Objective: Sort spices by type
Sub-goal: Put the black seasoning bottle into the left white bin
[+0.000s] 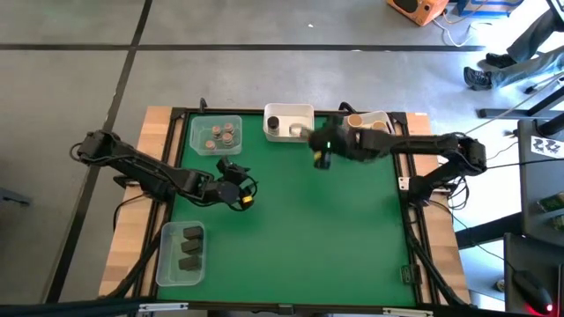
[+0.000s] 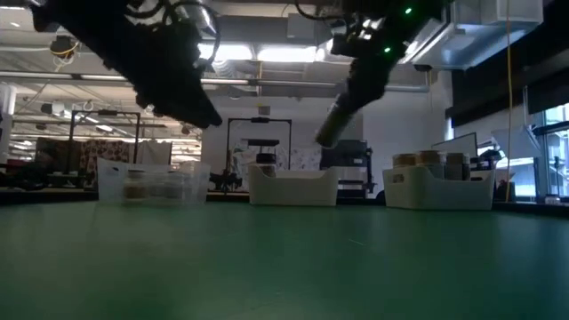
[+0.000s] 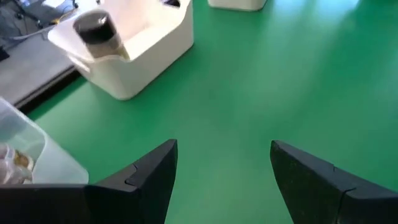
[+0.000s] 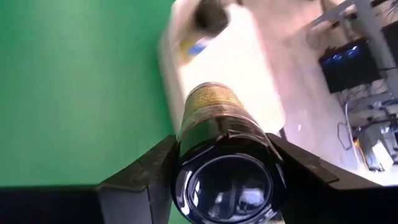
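The dark cylinder spice jar (image 4: 214,130) is what we are carrying: in the right wrist view it fills the lower middle of the frame, its glossy end toward the camera and its gold-labelled body running away from us, with the right tool (image 4: 224,168) clamped on it, one finger on each side. In the low view the same jar (image 2: 336,120) hangs high in the upper middle of the frame, tilted, well above the green worktop (image 2: 284,258). Its long axis points toward the white tub (image 1: 289,122) at the upper middle of the high view, and we judge that this is the relation the coming move turns on: the tub lies just beyond the jar's far end, to the upper left of the right tool (image 1: 322,155), and already holds another dark-capped jar (image 3: 94,29). The right arm reaches in from the right edge of the high view, stretched nearly level across the top of the worktop, and is far nearer this tub than the left. The left tool (image 1: 231,180) hovers at the left centre, fingers apart and empty, over bare green. Farther off sit the clear tub (image 1: 216,135) of round-lidded jars at upper left and the clear tub (image 1: 182,254) of dark blocks at lower left.
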Robot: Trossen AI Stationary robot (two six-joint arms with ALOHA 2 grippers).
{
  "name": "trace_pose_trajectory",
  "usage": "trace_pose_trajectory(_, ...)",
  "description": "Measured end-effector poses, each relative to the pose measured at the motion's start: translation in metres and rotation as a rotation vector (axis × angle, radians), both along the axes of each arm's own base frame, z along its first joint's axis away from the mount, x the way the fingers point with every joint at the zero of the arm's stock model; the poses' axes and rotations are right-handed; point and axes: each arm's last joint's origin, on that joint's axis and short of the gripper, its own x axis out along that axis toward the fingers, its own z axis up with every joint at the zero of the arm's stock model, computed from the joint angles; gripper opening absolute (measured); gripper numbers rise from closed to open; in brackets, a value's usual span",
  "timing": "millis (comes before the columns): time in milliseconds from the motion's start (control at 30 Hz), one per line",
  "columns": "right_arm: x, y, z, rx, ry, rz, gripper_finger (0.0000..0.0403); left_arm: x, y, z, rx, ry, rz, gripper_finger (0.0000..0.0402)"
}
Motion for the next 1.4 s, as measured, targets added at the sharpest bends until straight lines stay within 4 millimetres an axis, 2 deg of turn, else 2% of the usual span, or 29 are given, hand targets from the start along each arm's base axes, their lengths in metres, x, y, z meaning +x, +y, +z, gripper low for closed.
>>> trace_pose_trajectory(233, 0.006, -0.064, 0.021, -0.023, -0.130, -0.025, 0.0211, -0.006, 0.002, -0.011, -0.035, -0.001, 0.036, 0.0241)
trace_pose_trajectory(367, 0.015, -0.092, 0.029, 0.021, -0.099, -0.055, 0.0211, -0.006, 0.003, -0.013, -0.036, -0.010, 0.039, 0.0241)
trace_pose_trajectory(600, 0.035, -0.125, 0.019, 0.119, 0.051, -0.104, 0.0211, -0.006, 0.008, -0.013, -0.020, 0.002, 0.045, 0.0241)
trace_pose_trajectory(967, 0.055, -0.150, -0.038, 0.237, 0.165, -0.124, 0.0211, -0.003, 0.018, -0.011, 0.043, 0.037, 0.036, 0.0241)
trace_pose_trajectory(1200, 0.062, -0.156, -0.061, 0.254, 0.212, -0.105, 0.0214, -0.003, 0.025, -0.011, 0.061, 0.056, 0.050, 0.0241)
trace_pose_trajectory(1300, 0.065, -0.157, -0.064, 0.248, 0.205, -0.102, 0.0233, -0.003, 0.026, -0.011, 0.061, 0.056, 0.055, 0.0241)
trace_pose_trajectory(1400, 0.065, -0.157, -0.064, 0.245, 0.204, -0.102, 0.0271, -0.003, 0.025, -0.011, 0.060, 0.056, 0.054, 0.0241)
